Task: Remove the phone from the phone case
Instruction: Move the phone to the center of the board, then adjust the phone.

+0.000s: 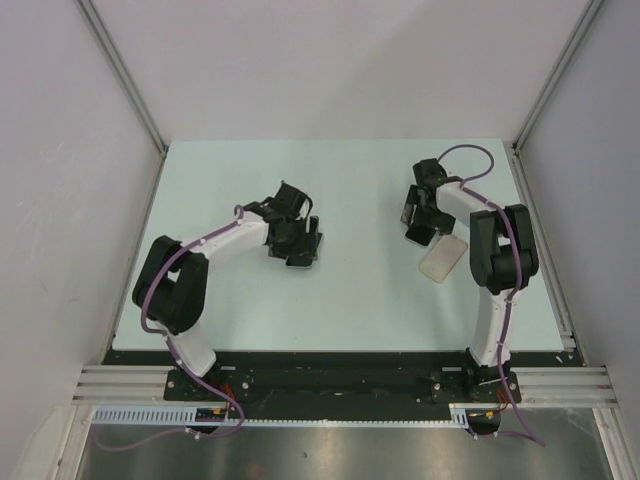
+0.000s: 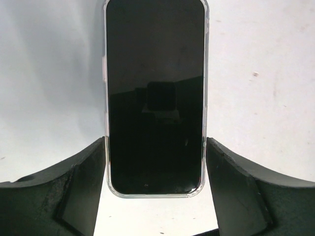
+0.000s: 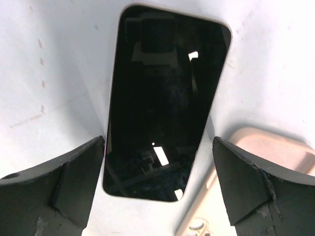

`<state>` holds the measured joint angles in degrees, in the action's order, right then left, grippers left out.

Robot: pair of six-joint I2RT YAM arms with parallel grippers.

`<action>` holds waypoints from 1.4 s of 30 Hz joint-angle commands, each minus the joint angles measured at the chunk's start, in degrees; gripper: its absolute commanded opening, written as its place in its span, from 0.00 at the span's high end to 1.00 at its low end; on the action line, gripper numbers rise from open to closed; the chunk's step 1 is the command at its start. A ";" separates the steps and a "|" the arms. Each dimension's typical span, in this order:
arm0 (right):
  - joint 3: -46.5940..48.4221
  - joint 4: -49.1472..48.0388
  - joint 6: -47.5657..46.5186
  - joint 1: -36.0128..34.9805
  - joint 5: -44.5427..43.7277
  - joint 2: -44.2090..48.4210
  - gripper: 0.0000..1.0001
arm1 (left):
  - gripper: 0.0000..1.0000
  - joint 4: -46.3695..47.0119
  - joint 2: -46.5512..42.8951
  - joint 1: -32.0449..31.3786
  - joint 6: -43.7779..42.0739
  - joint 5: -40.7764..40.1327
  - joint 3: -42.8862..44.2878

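Note:
A black phone (image 2: 155, 98) in a clear phone case (image 2: 156, 195) is held above the table, screen up. My left gripper (image 2: 156, 142) straddles its lower half, with both fingertips pressed against the case's long edges. In the top view this phone (image 1: 303, 250) sits under the left gripper (image 1: 293, 243). On the right, a second black phone (image 3: 162, 98) lies bare on the table. My right gripper (image 3: 158, 142) hangs open over its lower end with gaps on both sides. An empty beige phone case (image 3: 266, 152) lies just to its right, also visible from above (image 1: 445, 260).
The pale table (image 1: 360, 300) is walled by white panels at the back and sides. A metal rail (image 1: 540, 230) runs along its right edge, close to the right arm's elbow (image 1: 500, 250).

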<state>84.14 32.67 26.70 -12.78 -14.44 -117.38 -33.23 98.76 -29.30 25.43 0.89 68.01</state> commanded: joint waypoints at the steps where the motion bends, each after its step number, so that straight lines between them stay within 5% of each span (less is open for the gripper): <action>1: -2.31 2.58 -0.95 -3.73 -3.05 6.45 0.03 | 0.47 3.08 1.17 -3.22 2.25 4.91 4.06; 6: -2.92 2.32 3.78 -8.66 -4.38 12.34 0.00 | 0.48 7.13 0.39 -3.40 2.78 12.63 2.40; 8: -5.46 0.39 5.99 -9.11 5.92 14.01 0.00 | 0.48 8.00 -0.23 -3.40 2.78 13.18 1.26; 13: -19.34 -20.07 21.24 -9.99 29.77 21.92 0.00 | 0.48 9.50 -1.46 -3.48 3.48 15.19 -0.42; 21: -33.33 -45.92 40.61 -12.53 35.53 20.27 0.02 | 0.49 10.91 -0.59 -3.48 4.10 17.04 -0.86; 30: -33.51 -59.55 50.19 -16.05 39.48 9.29 0.31 | 0.50 10.82 -1.46 -3.40 3.92 17.40 -0.95; 33: -33.43 -63.77 52.31 -16.75 40.10 6.21 0.53 | 0.50 10.73 -2.08 -3.40 4.01 17.05 -1.30; 34: -33.43 -65.61 52.66 -16.93 40.19 5.59 0.71 | 0.50 10.91 -2.43 -3.48 4.27 16.78 -1.73; 36: -33.43 -67.64 53.98 -17.37 40.19 4.10 0.83 | 0.49 11.08 -3.13 -3.40 4.80 16.78 -2.09; 37: -33.43 -69.91 54.59 -17.55 40.45 3.66 0.98 | 0.48 11.26 -3.22 -3.40 4.89 16.87 -2.09; 42: -33.43 -72.04 54.17 -16.85 42.47 4.35 1.00 | 0.20 11.52 -6.73 -3.31 5.24 14.94 -2.88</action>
<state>50.46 -32.95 80.42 -29.91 26.28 -113.82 -24.62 99.11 -32.27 29.41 14.52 65.25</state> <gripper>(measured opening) 0.124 0.777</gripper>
